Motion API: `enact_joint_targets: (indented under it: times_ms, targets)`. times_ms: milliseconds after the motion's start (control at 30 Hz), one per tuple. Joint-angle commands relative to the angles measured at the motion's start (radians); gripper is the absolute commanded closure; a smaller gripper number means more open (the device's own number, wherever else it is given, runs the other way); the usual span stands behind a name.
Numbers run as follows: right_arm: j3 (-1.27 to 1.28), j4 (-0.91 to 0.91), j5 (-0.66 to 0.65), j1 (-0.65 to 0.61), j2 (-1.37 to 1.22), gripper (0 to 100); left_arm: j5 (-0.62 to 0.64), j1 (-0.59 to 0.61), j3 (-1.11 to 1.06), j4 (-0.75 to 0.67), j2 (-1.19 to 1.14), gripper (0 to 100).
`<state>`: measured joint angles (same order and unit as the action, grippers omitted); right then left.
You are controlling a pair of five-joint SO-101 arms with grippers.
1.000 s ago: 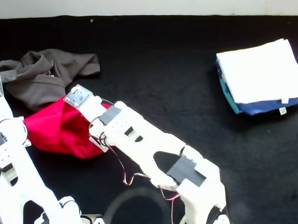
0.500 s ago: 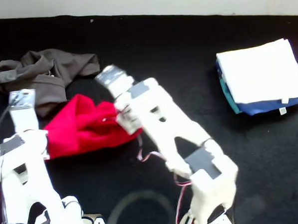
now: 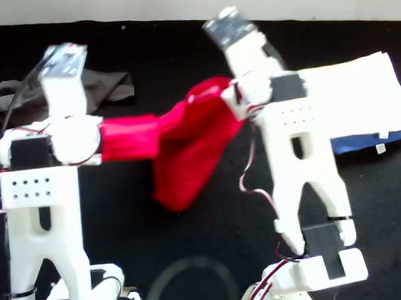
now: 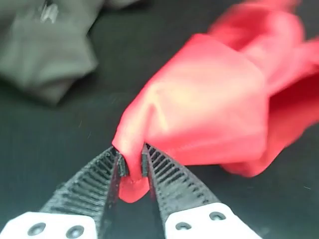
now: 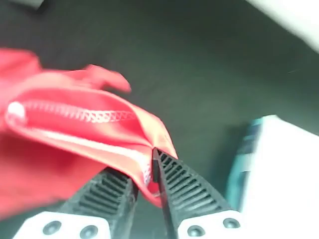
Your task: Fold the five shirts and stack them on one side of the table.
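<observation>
Both arms hold the red shirt (image 3: pixel 180 151) raised over the centre of the worktop (image 3: pixel 182 50), evidently so that the cloth hangs free and can be opened out before folding. The left end effector (image 4: pixel 130 164) is pressed together on a small fold of hem at the shirt's 9 o'clock end. The right end effector (image 5: pixel 149 167) pinches a stitched edge at the 2 o'clock end. The two grips stand well apart, which draws the upper edge into a band between them. The shirt is not yet flat: the band is bunched, and a loose lobe sags from the middle toward 6 o'clock. Whether its tip touches the worktop cannot be told. White stitching shows along the seam beside the right grip. The cloth looks thin and limp and would likely slump if either grip let go. The grey shirt (image 3: pixel 106 88) lies crumpled at 10 o'clock, still unfolded. The stack (image 3: pixel 359 94) sits at 3 o'clock, white on top with blue and teal edges beneath, so three shirts appear done and two remain.
</observation>
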<state>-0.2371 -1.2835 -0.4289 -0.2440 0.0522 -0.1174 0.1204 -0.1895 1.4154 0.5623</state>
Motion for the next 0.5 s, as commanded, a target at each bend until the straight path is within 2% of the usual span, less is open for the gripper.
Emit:
enact_joint_targets:
  times_ms: [0, 100, 233, 333, 467]
  targets:
    - [-0.154, -0.031, -0.014, 0.067, 0.059, 99.2, 0.012, -0.081, 0.177, 0.058, -0.001, 99]
    - [-0.177, -0.102, -0.014, 0.065, 0.059, 99.2, 0.012, -0.082, 0.117, 0.055, -0.002, 98]
    - [-0.081, -0.153, -0.015, 0.044, 0.061, 99.2, 0.011, -0.045, -0.119, 0.008, -0.002, 88]
    - [0.031, -0.139, -0.012, 0.033, 0.070, 99.2, 0.006, 0.059, -0.325, -0.123, -0.001, 82]
    - [0.085, -0.160, -0.009, 0.025, 0.097, 99.2, -0.002, 0.213, -0.498, -0.279, -0.001, 81]
